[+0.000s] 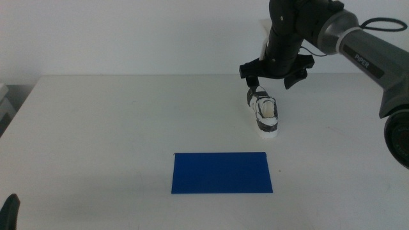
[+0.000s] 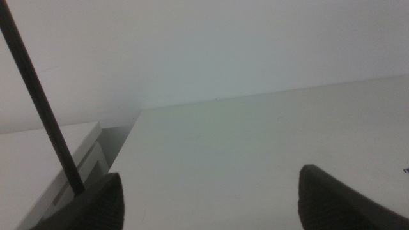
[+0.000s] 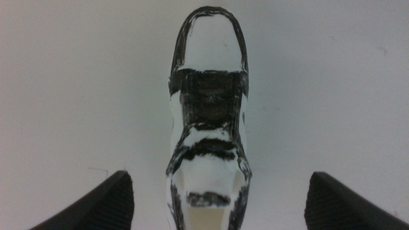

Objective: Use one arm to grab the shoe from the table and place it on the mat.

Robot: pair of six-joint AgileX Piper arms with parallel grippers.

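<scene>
My middle camera looked forward and down over table (image 1: 115,128), well back, framing mat (image 1: 222,172), shoe (image 1: 264,112) and right arm (image 1: 358,45). My right wrist camera pointed straight down, close over shoe (image 3: 208,115), sharing it with middle view. My left wrist camera sat low, facing along bare tabletop (image 2: 255,140) toward wall.

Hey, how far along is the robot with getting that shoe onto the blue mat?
Early. Done: the right gripper is lined up above the shoe, jaws open on either side of its heel end in the right wrist view. In hand: nothing gripped yet; the shoe sits on the table. Left: close, lift, carry to the bare mat. The left gripper waits.
</scene>
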